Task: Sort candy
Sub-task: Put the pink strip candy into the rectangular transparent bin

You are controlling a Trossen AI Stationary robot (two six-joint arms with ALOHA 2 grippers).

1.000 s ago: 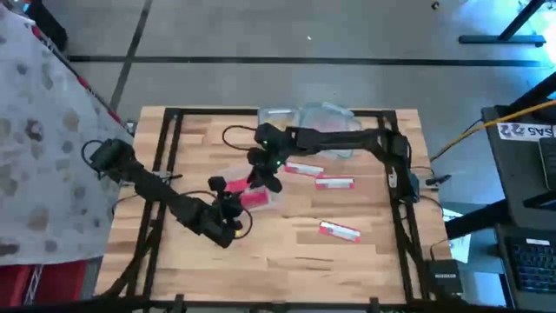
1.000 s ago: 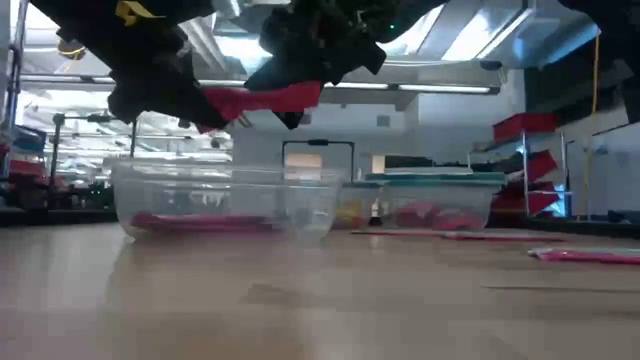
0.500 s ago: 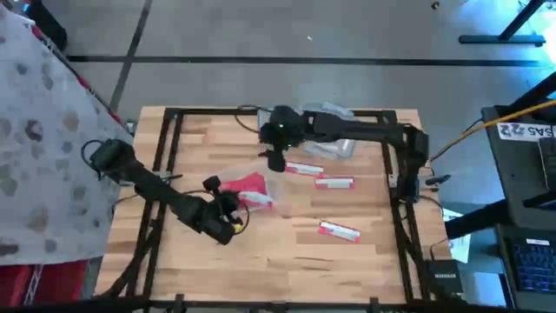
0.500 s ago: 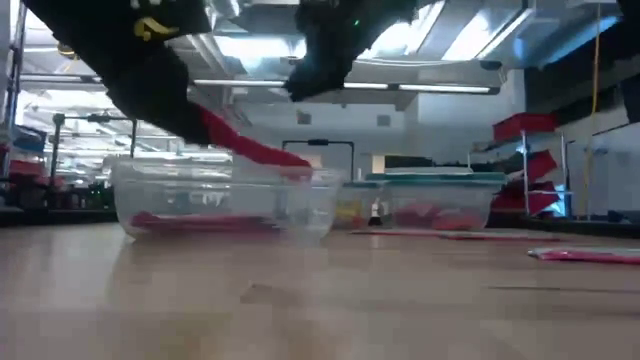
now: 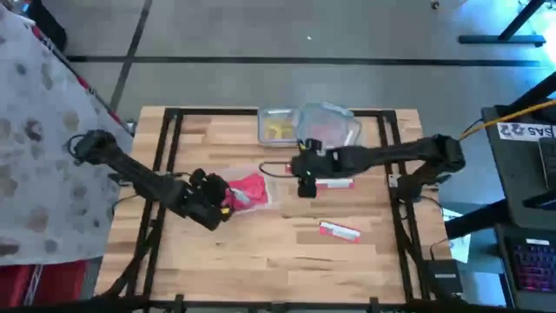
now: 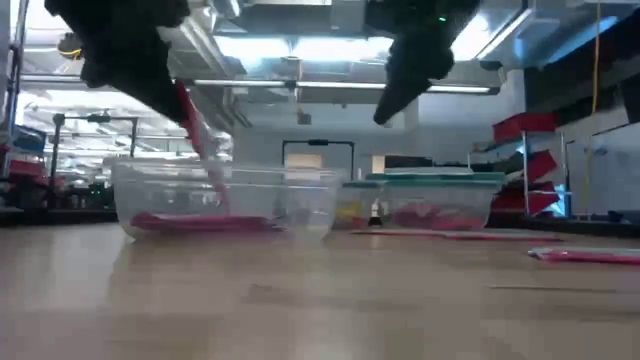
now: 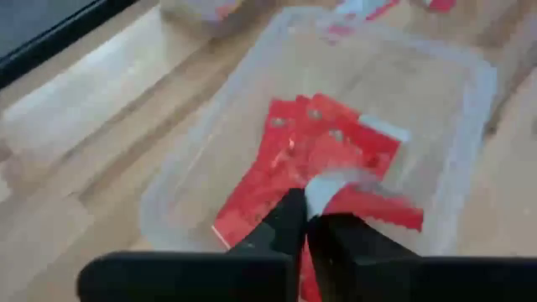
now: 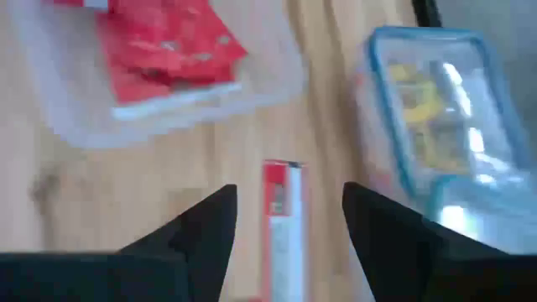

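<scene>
A clear tub [image 5: 264, 202] in the middle of the table holds flat red candy packets [image 7: 294, 143]. My left gripper [image 5: 220, 198] is at the tub's left side, shut on one more red packet [image 6: 196, 130]. My right gripper [image 5: 304, 181] hovers open to the tub's right. Its fingers stand either side of a red packet [image 8: 281, 201] that lies flat on the wood, without touching it. More red packets lie on the table [image 5: 335, 183] [image 5: 340, 230]. A tub with yellow pieces [image 5: 278, 129] and a lidded tub [image 5: 328, 123] sit at the far edge. My left gripper [image 7: 307, 220] pinches the red packet between its two fingers at the whitish end [image 7: 340, 186]. In the low view the packet [image 6: 205, 160] hangs below the fingers, slanting down inside the tub's wall [image 6: 230, 185]; whether its lower end rests on the packets there does not show.
The table's dark frame rails [image 5: 165, 148] [image 5: 395, 209] run along its left and right sides. A patterned cloth [image 5: 43, 148] hangs beyond the left edge. Bare wood lies along the near edge [image 5: 261, 261]. The blue-rimmed tub [image 8: 436, 109] is just beyond my right gripper.
The red packet was level between both grippers a second ago; now it hangs from my left gripper alone, tipped down into the tub. My right gripper drew away toward the far edge, then swung toward the table's right, over the loose packets. My left gripper shifted slightly left.
</scene>
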